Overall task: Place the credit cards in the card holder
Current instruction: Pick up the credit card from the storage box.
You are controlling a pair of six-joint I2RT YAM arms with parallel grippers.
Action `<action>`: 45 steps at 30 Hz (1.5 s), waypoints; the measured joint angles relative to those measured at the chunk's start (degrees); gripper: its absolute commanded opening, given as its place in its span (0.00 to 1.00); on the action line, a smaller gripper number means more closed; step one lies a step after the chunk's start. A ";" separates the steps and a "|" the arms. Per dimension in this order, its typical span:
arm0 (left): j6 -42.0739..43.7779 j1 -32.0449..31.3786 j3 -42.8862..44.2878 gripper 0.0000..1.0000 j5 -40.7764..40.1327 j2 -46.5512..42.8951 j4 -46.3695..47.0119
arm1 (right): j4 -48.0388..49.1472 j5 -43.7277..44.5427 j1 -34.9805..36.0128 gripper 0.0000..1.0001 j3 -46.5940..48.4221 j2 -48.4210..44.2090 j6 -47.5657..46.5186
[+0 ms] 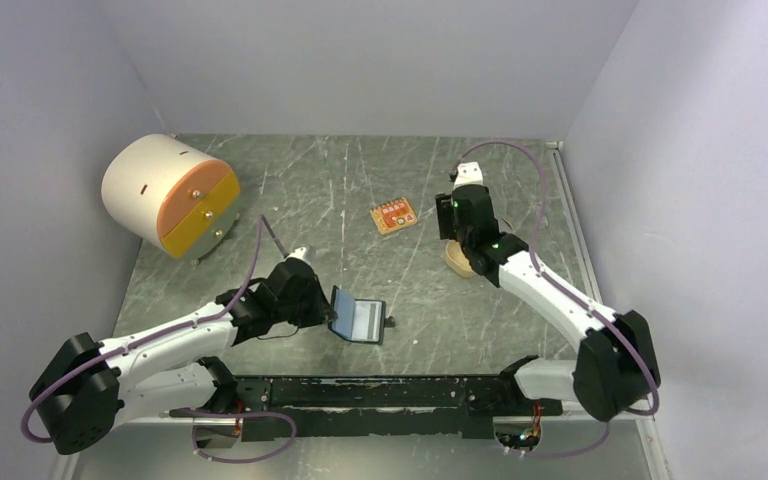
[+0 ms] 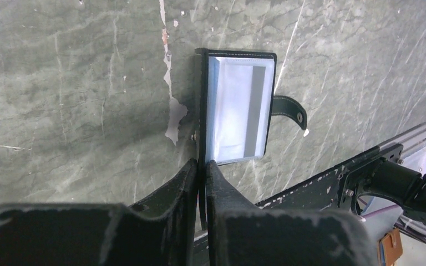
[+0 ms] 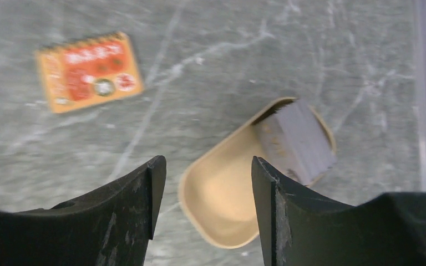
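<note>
The card holder (image 1: 358,317) is a black wallet standing open on the table near the front centre, its glossy bluish inner pocket (image 2: 238,105) and snap tab (image 2: 291,108) showing. My left gripper (image 1: 326,308) (image 2: 201,164) is shut on the wallet's raised black cover edge. The credit cards (image 3: 298,137) are a grey stack leaning in the far end of a tan oval tray (image 3: 222,194). My right gripper (image 3: 208,162) is open and empty, above the table, just behind and left of the tray. In the top view the right gripper (image 1: 455,218) hides the cards, and only the tray's rim (image 1: 457,264) shows.
An orange patterned spiral notebook lies left of the tray. A white cylinder with orange and yellow drawer fronts (image 1: 166,195) stands at the back left. A black rail (image 1: 380,392) runs along the near edge. Walls close the table's sides.
</note>
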 measured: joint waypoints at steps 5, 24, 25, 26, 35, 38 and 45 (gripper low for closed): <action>0.52 0.26 -0.39 0.15 2.62 0.57 1.29 | -0.39 1.55 -5.84 0.64 0.00 8.11 -8.24; 0.81 0.26 -3.08 0.16 6.40 -1.07 2.99 | 2.14 8.39 -13.09 0.68 1.25 21.03 -24.26; 0.81 0.26 -3.08 0.16 6.40 -1.07 3.04 | 2.54 8.68 -13.09 0.68 1.44 21.55 -24.76; 0.81 0.26 -3.08 0.16 6.43 -1.07 3.06 | 3.04 9.20 -13.11 0.67 1.66 22.25 -25.35; 0.83 0.26 -3.08 0.16 6.40 -2.60 2.67 | 5.22 11.80 -13.14 0.63 2.38 25.18 -27.87; 0.83 0.26 -3.08 0.16 6.38 -3.41 2.32 | 5.66 12.46 -13.14 0.60 2.40 25.18 -28.37; 0.85 0.26 -3.61 0.15 6.32 -3.76 1.95 | 5.79 12.76 -13.16 0.51 2.49 24.72 -28.85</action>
